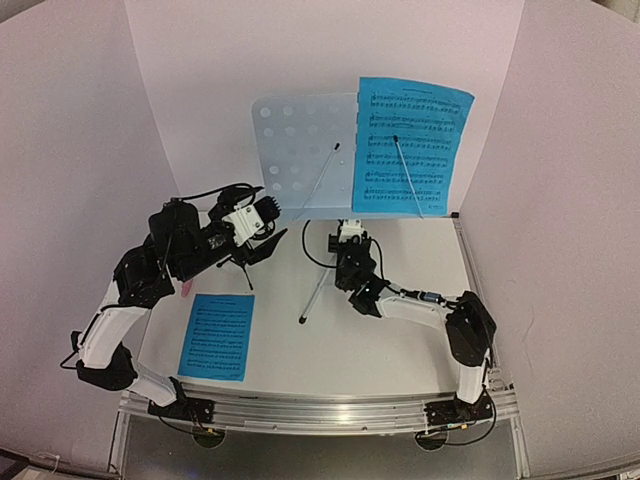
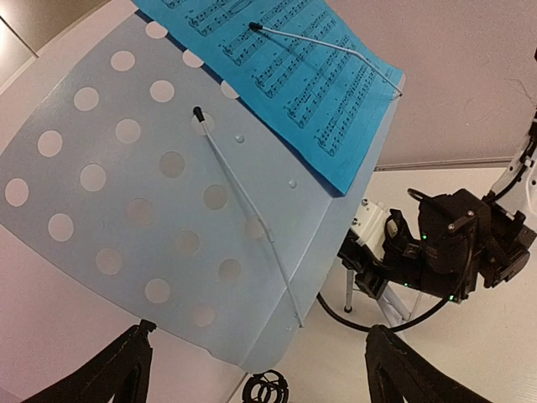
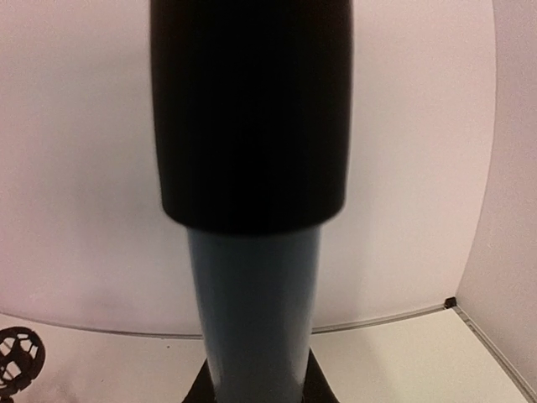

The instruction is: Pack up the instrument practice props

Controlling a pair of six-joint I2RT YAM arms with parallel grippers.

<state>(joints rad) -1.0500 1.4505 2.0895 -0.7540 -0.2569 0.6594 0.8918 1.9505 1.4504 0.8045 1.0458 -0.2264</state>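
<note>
Pinching the music stand [image 1: 295, 150] by its pole in a narrowed right gripper [image 1: 347, 235] — left gripper [image 2: 258, 336] wide, empty — the robot seems to have packed nothing yet: blue sheets [image 1: 217, 335] lie out.

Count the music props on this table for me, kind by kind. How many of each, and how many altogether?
blue sheet-music pages: 2
perforated music stand: 1
small black tripod mic stand: 1
pink microphone, mostly hidden: 1
Total: 5
</note>
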